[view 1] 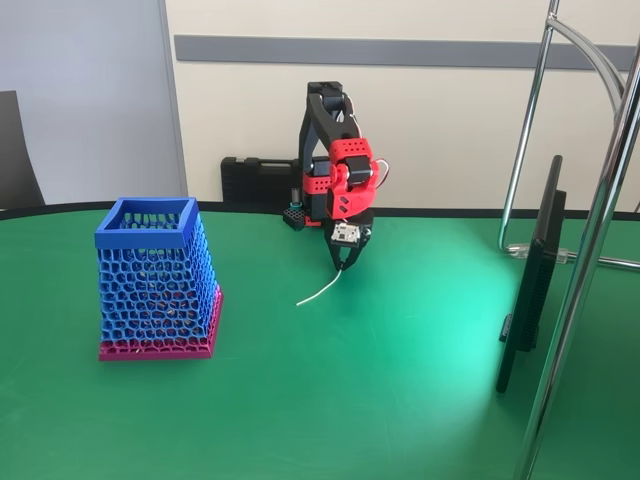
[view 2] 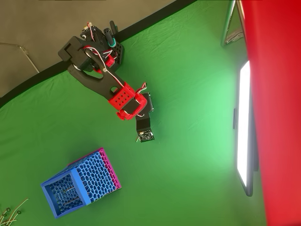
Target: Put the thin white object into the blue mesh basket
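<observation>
Fixed view puts the tall blue honeycomb-mesh basket (view 1: 158, 278) nearest to where I stand, on the left of the green cloth-covered table (view 1: 400, 400), its magenta base flat on the cloth and its solid blue square rim open to the ceiling; I can't make out anything white inside it. Further back, near the middle of the table and well apart from the basket, the slender, slightly curved white strip (view 1: 320, 290) hangs from the black two-finger gripper (view 1: 347, 262), its upper end pinched between the fingertips and its lower end at or just above the cloth. The claw looks clenched on that upper end. Behind it rises the red and black arm (view 1: 335, 150), near the table's far edge. By my reckoning the pick-up is done or nearly so; the carry across to the basket, the lift over its rim and the drop are all left.
</observation>
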Motion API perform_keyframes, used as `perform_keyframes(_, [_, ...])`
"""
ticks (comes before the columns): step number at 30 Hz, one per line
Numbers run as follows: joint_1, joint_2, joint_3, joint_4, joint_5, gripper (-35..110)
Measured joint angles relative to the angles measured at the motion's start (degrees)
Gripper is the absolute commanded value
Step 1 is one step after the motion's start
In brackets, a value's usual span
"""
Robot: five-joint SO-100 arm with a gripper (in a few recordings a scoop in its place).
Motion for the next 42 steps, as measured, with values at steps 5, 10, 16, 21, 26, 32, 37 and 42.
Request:
perform_keyframes(5, [-1.14, 0.00, -3.69, 0.26, 2.90, 1])
perform_keyframes(10, [-2.99, 0.09, -7.47, 0.26, 5.89, 1])
perform_keyframes(16, [-3.96, 0.70, -13.71, 0.35, 9.93, 1])
perform_keyframes(21, [-4.13, 2.37, -18.98, -0.97, 13.18, 1])
perform_keyframes(26, [-2.11, 4.31, -23.12, -3.87, 13.80, 1])
perform_keyframes(32, [1.32, 6.94, -26.19, -9.84, 16.88, 1])
perform_keyframes(37, [4.57, 8.17, -27.16, -17.49, 23.03, 1])
perform_keyframes(42, [8.35, 9.14, -29.18, -23.20, 31.55, 1])
